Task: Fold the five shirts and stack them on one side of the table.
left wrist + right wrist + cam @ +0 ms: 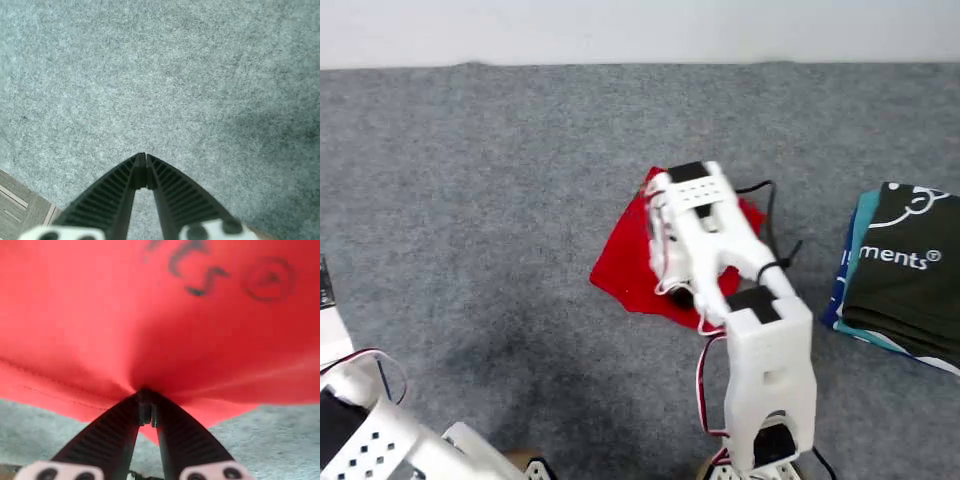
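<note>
A red shirt (625, 265) lies bunched on the grey carpeted table (500, 200), partly under a white arm. In the right wrist view my right gripper (146, 407) is shut on a pinched fold of the red shirt (150, 315), which has dark print on it. At the table's right edge sits a stack of folded shirts (905, 270), a dark green one on top of teal and blue ones. My left gripper (145, 170) is shut with nothing in it, hanging above bare grey carpet (165, 75) at the near left corner of the table.
The left arm's white body (370, 440) fills the near left corner in the high view. A wooden strip (20, 210) borders the carpet by the left gripper. Black cables (772, 235) run beside the right arm. Bare carpet stretches across the left and far side.
</note>
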You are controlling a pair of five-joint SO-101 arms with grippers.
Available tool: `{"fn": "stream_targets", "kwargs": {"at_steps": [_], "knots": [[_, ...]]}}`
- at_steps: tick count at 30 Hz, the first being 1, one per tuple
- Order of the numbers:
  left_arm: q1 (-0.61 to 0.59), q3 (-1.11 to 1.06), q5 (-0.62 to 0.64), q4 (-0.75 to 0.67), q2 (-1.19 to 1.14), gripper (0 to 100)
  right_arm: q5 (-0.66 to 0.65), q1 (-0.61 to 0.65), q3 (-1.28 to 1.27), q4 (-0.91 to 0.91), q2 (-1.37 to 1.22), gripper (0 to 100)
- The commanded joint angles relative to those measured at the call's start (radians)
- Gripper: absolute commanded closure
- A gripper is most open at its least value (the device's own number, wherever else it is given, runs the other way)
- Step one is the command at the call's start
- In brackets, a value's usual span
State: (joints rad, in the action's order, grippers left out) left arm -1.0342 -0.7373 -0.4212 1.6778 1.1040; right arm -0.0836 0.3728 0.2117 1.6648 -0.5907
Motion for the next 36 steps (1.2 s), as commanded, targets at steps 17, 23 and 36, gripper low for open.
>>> {"fn": "stream_targets", "kwargs": {"at_steps": [17, 23, 36], "knots": [[0.006, 0.027, -0.066, -0.025, 0.011, 99, 0.129, -0.130, 0.094, -0.001, 0.282, 69.0], [0.006, 0.027, -0.068, -0.025, 0.011, 99, 0.273, -0.120, 0.095, -0.199, 0.234, 62.5], [0.000, 0.035, -0.126, -0.025, 0.011, 99, 0.482, -0.122, 0.095, -0.320, 0.016, 64.1]]}}
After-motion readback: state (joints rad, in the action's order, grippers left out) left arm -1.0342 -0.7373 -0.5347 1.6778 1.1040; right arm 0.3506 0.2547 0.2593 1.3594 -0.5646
